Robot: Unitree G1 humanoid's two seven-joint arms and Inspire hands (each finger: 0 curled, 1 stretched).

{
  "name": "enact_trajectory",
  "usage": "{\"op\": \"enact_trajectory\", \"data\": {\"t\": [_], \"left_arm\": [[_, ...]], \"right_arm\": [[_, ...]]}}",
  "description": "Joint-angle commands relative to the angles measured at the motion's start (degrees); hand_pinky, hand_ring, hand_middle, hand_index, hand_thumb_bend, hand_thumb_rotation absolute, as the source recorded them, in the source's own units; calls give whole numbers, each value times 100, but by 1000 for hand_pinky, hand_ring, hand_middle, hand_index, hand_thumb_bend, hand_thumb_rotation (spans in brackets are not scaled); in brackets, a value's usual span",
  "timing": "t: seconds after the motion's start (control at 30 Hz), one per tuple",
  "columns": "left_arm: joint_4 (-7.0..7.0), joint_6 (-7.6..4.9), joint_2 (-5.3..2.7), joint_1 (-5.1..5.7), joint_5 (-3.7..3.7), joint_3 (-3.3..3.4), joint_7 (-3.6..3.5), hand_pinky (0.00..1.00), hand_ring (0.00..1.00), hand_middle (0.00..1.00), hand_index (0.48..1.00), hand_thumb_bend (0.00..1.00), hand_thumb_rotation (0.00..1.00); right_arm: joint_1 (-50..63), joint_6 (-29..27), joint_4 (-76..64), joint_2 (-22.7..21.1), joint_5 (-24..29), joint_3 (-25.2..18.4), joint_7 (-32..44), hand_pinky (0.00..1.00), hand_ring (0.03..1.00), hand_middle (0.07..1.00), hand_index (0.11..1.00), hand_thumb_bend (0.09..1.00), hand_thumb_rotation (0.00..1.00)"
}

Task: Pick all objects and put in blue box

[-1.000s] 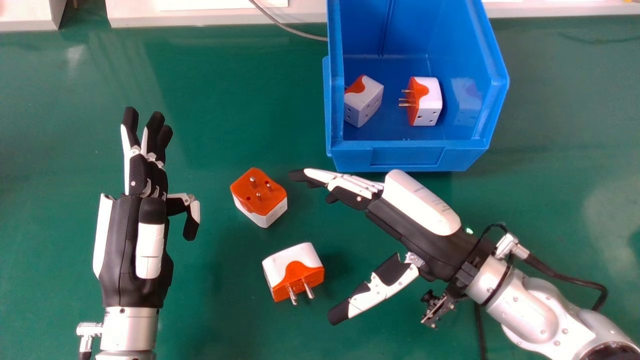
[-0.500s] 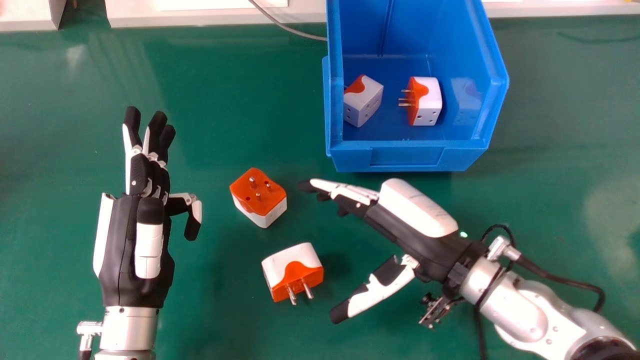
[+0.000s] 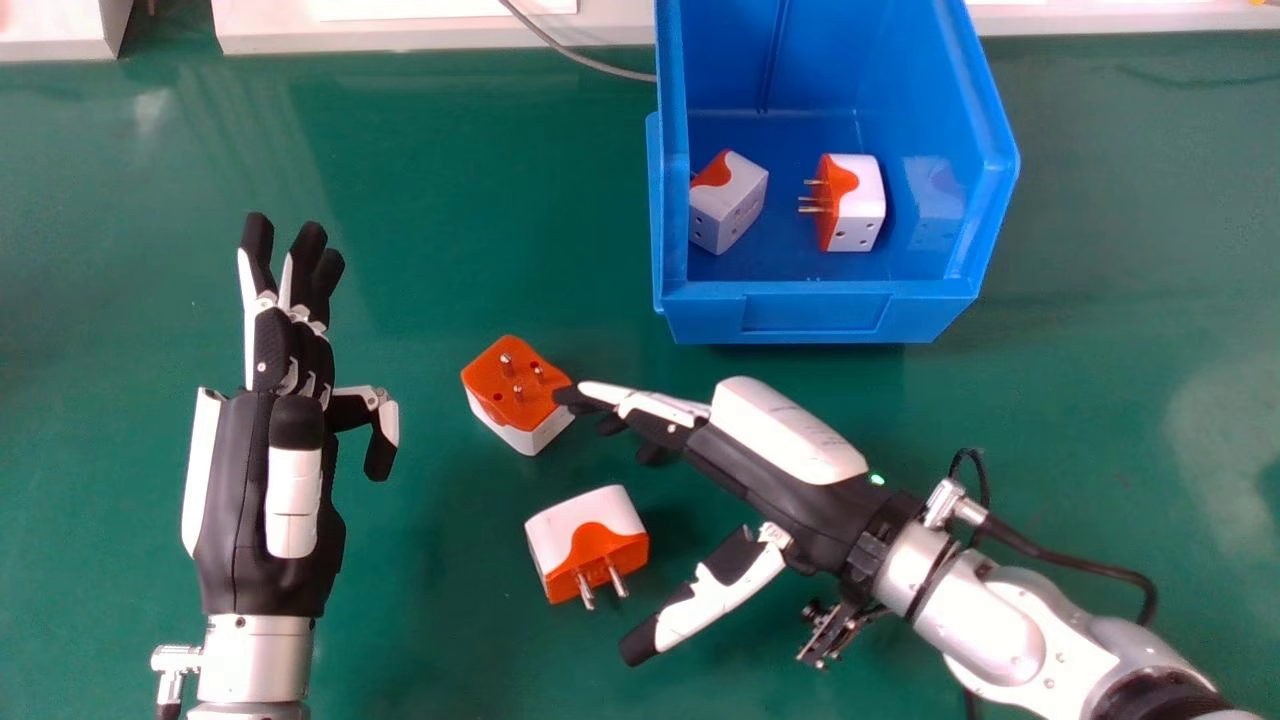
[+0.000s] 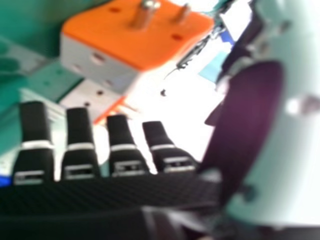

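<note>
In the head view, my right hand [image 3: 775, 480] is open, its thumb spread from its fingers. Its fingertips overlap the right edge of the upper orange-and-white plug adapter [image 3: 515, 390]; touching or apart, I cannot tell. A second adapter [image 3: 588, 545] lies on its side, just left of the space between thumb and fingers. My left hand [image 3: 270, 490] stays open at the left, holding nothing. Two adapters [image 3: 728, 200] [image 3: 850, 205] lie inside the blue box [image 3: 815, 312]. In the right hand view, an orange-faced adapter [image 4: 135, 35] sits beyond my right hand's fingers [image 4: 120, 145].
The green table [image 3: 450, 200] stretches around the box, with open surface between it and the left hand. A grey cable [image 3: 590, 62] runs to the box's left side. Pale ledges [image 3: 420, 32] line the table's far edge.
My right hand has moved left and slightly toward the robot, its fingertips now over the upper adapter's edge. The left hand has barely shifted, and the adapters lie where they were.
</note>
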Motion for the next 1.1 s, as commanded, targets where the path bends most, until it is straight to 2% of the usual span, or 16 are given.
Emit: {"op": "enact_trajectory", "data": {"t": [0.0, 0.1, 0.23, 0.4, 0.57, 0.63, 0.77, 1.07], "left_arm": [[-101, -77, -33, 26, 40, -27, 42, 0, 1000, 1000, 1000, 1000, 934], [-124, -56, -38, 46, 37, -40, 53, 0, 1000, 1000, 1000, 1000, 934], [-103, -94, -41, 54, 25, -33, 43, 0, 1000, 1000, 1000, 1000, 934], [-94, -108, -66, 46, 47, -31, 85, 0, 1000, 1000, 1000, 1000, 935], [-54, -77, -49, 22, -9, -21, 21, 0, 1000, 1000, 1000, 1000, 935], [-89, -70, -43, 32, -15, -24, 11, 0, 1000, 1000, 1000, 1000, 935], [-156, -81, -45, 59, 22, -41, 46, 0, 1000, 1000, 1000, 1000, 934], [-121, -82, -9, 40, 58, -36, 71, 0, 1000, 1000, 1000, 1000, 935]], "right_arm": [[-133, -164, 24, 45, 111, 13, 41, 680, 820, 874, 892, 1000, 304], [-158, -219, 52, 53, 81, 45, 58, 680, 818, 868, 886, 1000, 298], [-231, -205, 40, -1, -62, 156, -30, 678, 814, 864, 882, 1000, 295], [-299, -185, 81, -5, -27, 217, 60, 675, 809, 861, 880, 1000, 294], [-352, -207, 83, -11, -98, 333, -5, 672, 806, 860, 876, 1000, 293], [-358, -206, 102, -4, -72, 359, 41, 672, 805, 859, 874, 1000, 290], [-400, -152, 123, -19, -193, 464, -57, 670, 801, 857, 873, 1000, 287], [-518, -192, 193, -20, -328, 611, -178, 666, 790, 845, 867, 1000, 283]]}}
